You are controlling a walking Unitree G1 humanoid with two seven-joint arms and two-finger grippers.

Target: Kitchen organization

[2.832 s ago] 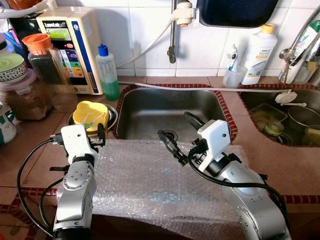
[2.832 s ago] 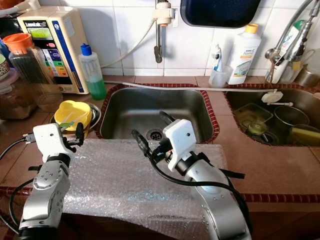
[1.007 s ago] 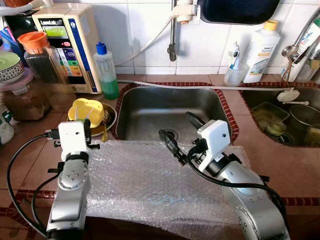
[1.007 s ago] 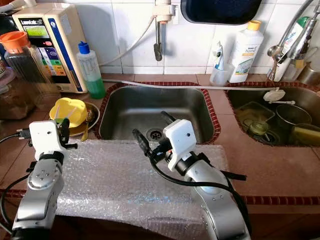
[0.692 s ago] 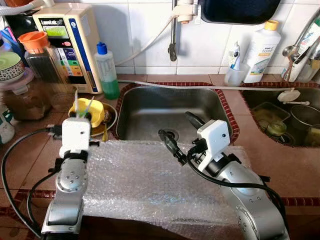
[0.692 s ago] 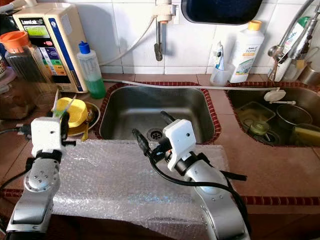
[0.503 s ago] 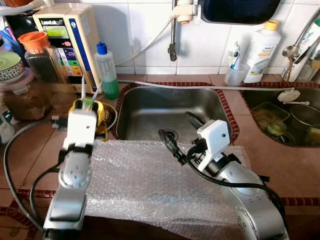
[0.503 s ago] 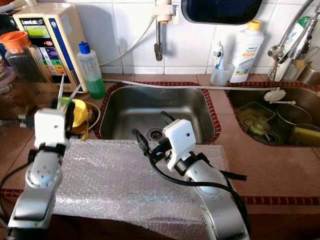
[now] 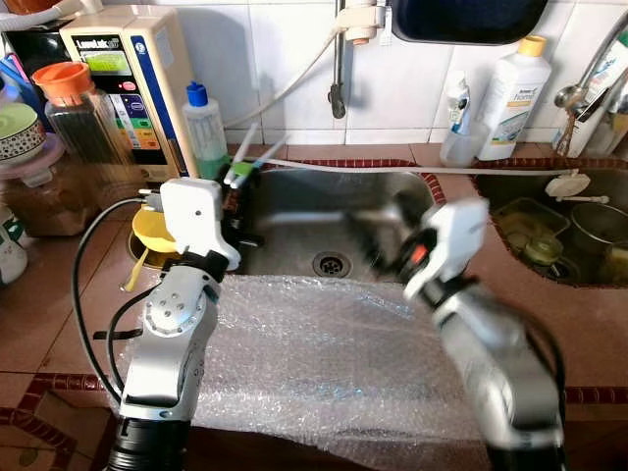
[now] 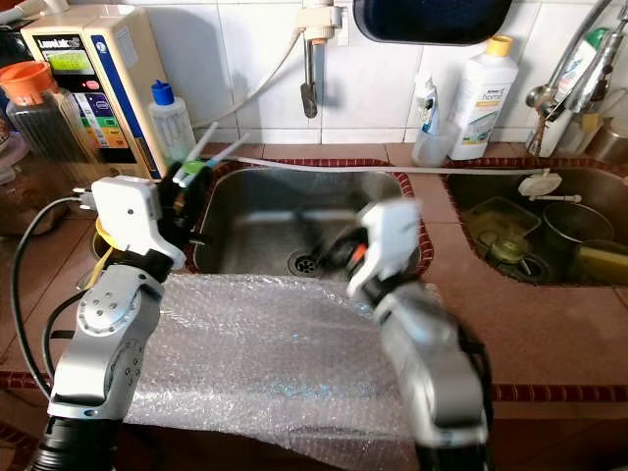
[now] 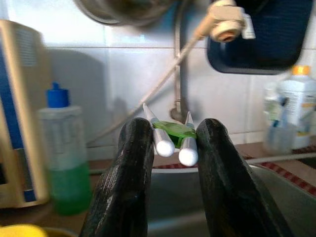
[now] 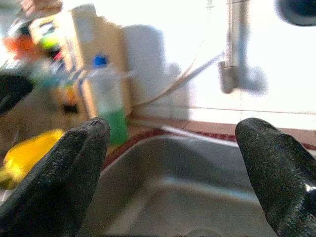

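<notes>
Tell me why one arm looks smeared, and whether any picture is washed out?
In the left eye view the right arm is smeared by motion blur, while the left arm is sharp. The right wrist view is overexposed: the tiled wall glares white though its fingers look sharp. In the left wrist view the chopsticks are crisp.

The sink [image 9: 294,221] lies ahead of both grippers, the bubble wrap [image 9: 324,353] beneath them; the soap bottle [image 9: 204,132] stands beyond the left gripper [image 9: 238,188], a yellow bowl [image 9: 155,228] to its left.
</notes>
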